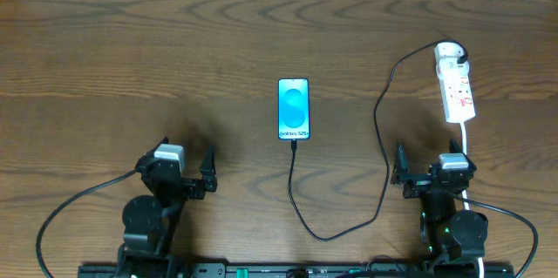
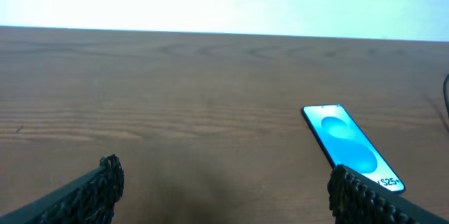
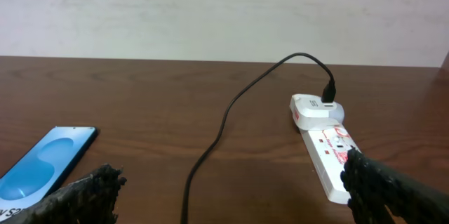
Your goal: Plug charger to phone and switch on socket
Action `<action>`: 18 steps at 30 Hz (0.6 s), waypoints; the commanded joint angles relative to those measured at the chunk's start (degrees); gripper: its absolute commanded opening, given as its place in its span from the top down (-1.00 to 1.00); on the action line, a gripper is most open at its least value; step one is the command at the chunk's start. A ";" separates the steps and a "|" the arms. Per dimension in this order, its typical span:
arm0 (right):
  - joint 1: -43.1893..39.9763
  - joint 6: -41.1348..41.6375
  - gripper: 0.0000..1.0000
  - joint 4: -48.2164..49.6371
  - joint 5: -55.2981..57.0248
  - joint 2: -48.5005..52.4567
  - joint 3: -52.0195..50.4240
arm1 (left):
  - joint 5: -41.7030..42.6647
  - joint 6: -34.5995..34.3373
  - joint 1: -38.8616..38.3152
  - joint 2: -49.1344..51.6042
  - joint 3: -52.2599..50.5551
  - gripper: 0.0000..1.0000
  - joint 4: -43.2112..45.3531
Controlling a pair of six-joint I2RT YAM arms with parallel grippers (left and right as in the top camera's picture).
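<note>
Left gripper (image 2: pixel 226 180) and right gripper (image 3: pixel 231 175) hover wide open and empty near the front edge of the table (image 1: pixel 131 51); the tip of the charger (image 1: pixel 292 169) meets the phone (image 1: pixel 294 109) mid-table, whether seated I cannot tell; next, I judge, the right arm must check it, then press the switch of the socket (image 1: pixel 457 91) near the right edge.

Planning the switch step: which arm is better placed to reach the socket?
Right. The socket lies ahead of the open right end effector, on its side of the table; the left end effector sits on the far side, beyond the phone.
</note>
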 commanded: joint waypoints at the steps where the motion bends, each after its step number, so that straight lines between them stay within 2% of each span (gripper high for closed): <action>1: -0.28 -0.66 -0.99 -0.33 0.26 -0.35 -0.09 | 0.76 0.98 0.26 -3.69 -1.07 -0.89 0.72; 9: -0.28 -0.66 -0.99 -0.33 0.24 -0.35 -0.09 | 0.76 0.98 0.81 -9.27 -3.17 -0.89 0.87; 12: -0.28 -0.66 -0.99 -0.33 0.26 -0.35 -0.09 | 0.79 0.98 1.16 -9.55 -5.33 -0.89 4.39; 18: -0.28 -0.66 -0.98 -0.33 0.26 -0.35 -0.09 | 0.74 1.01 2.99 -9.55 -5.27 -0.89 4.94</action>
